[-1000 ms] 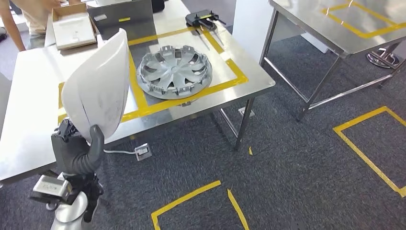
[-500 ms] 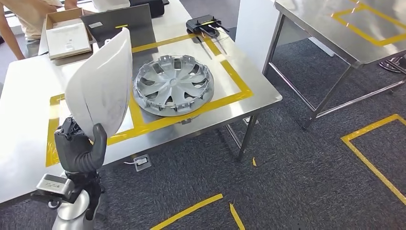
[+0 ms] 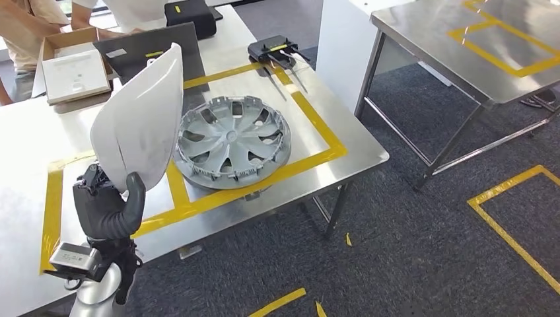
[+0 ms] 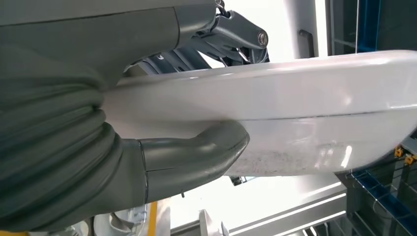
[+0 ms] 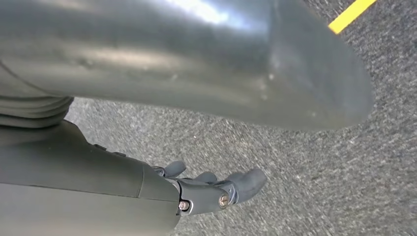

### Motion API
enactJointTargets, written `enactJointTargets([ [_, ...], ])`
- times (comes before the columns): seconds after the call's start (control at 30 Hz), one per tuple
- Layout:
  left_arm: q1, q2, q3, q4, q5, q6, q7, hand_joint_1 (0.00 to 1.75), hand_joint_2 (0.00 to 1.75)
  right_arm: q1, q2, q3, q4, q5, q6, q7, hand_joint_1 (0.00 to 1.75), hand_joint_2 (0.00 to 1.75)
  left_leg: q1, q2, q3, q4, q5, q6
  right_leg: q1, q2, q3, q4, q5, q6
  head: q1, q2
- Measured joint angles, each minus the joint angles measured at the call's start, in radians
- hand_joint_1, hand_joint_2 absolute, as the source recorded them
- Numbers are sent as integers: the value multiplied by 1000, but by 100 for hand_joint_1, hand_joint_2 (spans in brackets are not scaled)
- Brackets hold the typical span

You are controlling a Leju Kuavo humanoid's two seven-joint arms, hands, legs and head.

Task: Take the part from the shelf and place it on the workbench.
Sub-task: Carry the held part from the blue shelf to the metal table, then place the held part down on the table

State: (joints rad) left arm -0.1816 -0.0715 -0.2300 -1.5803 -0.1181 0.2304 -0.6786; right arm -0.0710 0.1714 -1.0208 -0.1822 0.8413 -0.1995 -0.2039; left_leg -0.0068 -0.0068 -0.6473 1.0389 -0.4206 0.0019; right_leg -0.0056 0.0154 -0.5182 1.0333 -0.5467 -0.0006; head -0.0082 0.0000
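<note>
Part (image 3: 140, 119), a white curved panel, stood nearly upright in the head view, long axis running from its lower end at the left hand (image 3: 105, 208) up to its tip above the workbench (image 3: 343, 125). Its convex face was turned toward the grey wheel cover (image 3: 231, 140) lying flat inside the yellow tape frame (image 3: 317, 115). The left hand was clamped on the panel's lower end, thumb (image 4: 196, 155) pressed against one face, darker fingers (image 4: 231, 37) behind the other, the panel rising directly above the hand near the workbench's near left edge. The right hand (image 5: 206, 189) hung over grey carpet (image 5: 295, 157), fingers apart, holding nothing. Compared with the earlier frames, the whole scene had shifted, so the camera had moved; the grip was unchanged.
</note>
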Motion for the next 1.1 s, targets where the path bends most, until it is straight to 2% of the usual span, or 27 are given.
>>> enactJointTargets([
  [0.03,-1,0,0,-1,-3,1,-2,175,175,0,0,0,0,0,0,-1,0,0,1,0,4,-3,2,4,0,-1,-1,8,-7,6,1,0],
  [0.07,-2,-1,0,-2,-8,4,-4,175,175,-1,0,0,0,0,0,-3,0,0,2,0,8,-4,0,7,0,-3,-2,11,3,7,2,0],
  [0.1,-3,-1,0,-3,-16,8,-8,175,175,-2,0,0,-1,1,1,-4,0,0,1,-1,13,-5,-3,8,0,-4,-1,16,5,0,2,0],
  [0.17,-4,-1,0,-3,-36,21,-15,175,175,-3,-1,1,-1,8,-1,-2,0,0,-6,-4,16,-2,-10,9,1,-7,7,5,15,-24,4,0],
  [0.2,-4,-1,0,-3,-45,27,-18,175,175,-4,-1,1,-1,13,-2,0,0,0,-8,-5,17,-2,-12,11,1,-8,15,-4,2,-31,4,0],
  [0.23,-3,-1,0,-3,-54,33,-18,175,175,-5,-2,2,-1,19,-2,2,0,0,-9,-5,17,-2,-15,13,0,-9,21,-14,-2,-28,5,0],
  [0.3,2,-1,0,-4,-63,39,-19,175,175,-4,-2,3,-1,26,-3,5,0,0,-10,-5,17,-1,-18,15,-1,-10,28,-24,-8,-15,5,0],
  [0.4,9,0,0,-8,-63,45,-19,175,175,-4,-2,3,-1,29,-3,8,0,0,-11,-5,17,0,-21,17,-3,-11,29,-30,-8,-5,5,0],
  [0.47,10,0,0,-12,-60,48,-19,175,175,-4,-1,4,-1,32,-1,9,0,0,-14,-6,18,-3,-24,24,-6,-13,34,-41,-7,12,4,0],
  [0.53,12,0,0,-19,-56,52,-19,175,175,-4,0,5,-1,36,0,10,0,0,-8,-9,32,-24,-19,33,-7,-15,40,-41,-10,26,4,0],
  [0.57,12,1,0,-23,-54,55,-20,175,175,-4,0,7,-1,38,1,10,0,0,-3,-9,42,-36,-15,36,-6,-15,34,-21,-21,27,5,0],
  [0.6,12,1,1,-26,-52,57,-20,175,175,-4,1,8,-1,40,2,11,0,0,1,-11,50,-46,-10,39,-6,-15,14,21,-43,28,7,0],
  [0.67,13,1,1,-28,-50,60,-19,175,175,-3,1,11,-1,42,3,12,0,0,2,-16,55,-50,-9,41,-9,-14,-59,155,-102,30,9,0],
  [0.7,16,1,1,-28,-49,60,-19,175,175,-2,1,12,-1,43,3,13,0,0,3,-21,55,-49,-9,40,-12,-14,-96,214,-120,32,10,0],
  [0.73,18,1,1,-28,-49,60,-19,175,175,-1,1,12,-1,44,3,14,0,0,4,-28,55,-46,-11,37,-15,-14,-118,242,-119,34,11,0],
  [0.77,20,1,1,-28,-49,61,-19,175,175,0,1,13,-1,45,3,14,0,0,7,-37,54,-42,-13,32,-18,-13,-120,232,-96,37,11,0],
  [0.83,21,2,1,-28,-49,64,-19,175,175,1,1,17,-1,48,6,14,0,0,13,-55,52,-26,-21,17,-28,2,-74,114,-18,45,11,0],
  [0.87,21,2,2,-29,-50,67,-19,175,175,1,2,19,-1,51,9,14,0,0,15,-65,49,-16,-25,8,-30,16,-49,55,8,47,12,0],
  [0.9,22,2,3,-30,-52,71,-19,175,175,1,3,22,0,55,12,15,0,0,15,-73,45,-8,-29,-1,-31,25,-32,15,22,45,12,0],
  [0.93,22,2,4,-31,-56,75,-19,175,175,1,4,24,0,59,14,16,0,0,15,-80,41,-5,-30,-10,-30,30,-26,-1,23,40,13,0],
  [0.97,23,2,7,-33,-61,81,-19,175,175,1,5,26,0,62,16,17,0,0,15,-87,39,-6,-28,-18,-26,25,-28,1,22,31,13,0],
  [1.03,28,4,16,-34,-74,97,-19,175,175,0,6,29,0,67,17,18,0,0,18,-94,35,-11,-24,-31,-27,7,-25,-1,28,12,13,0],
  [1.1,33,7,29,-36,-84,113,-19,175,175,0,9,31,0,70,18,19,0,0,17,-63,10,34,-50,-40,-29,-11,-22,-6,32,-3,7,0],
])
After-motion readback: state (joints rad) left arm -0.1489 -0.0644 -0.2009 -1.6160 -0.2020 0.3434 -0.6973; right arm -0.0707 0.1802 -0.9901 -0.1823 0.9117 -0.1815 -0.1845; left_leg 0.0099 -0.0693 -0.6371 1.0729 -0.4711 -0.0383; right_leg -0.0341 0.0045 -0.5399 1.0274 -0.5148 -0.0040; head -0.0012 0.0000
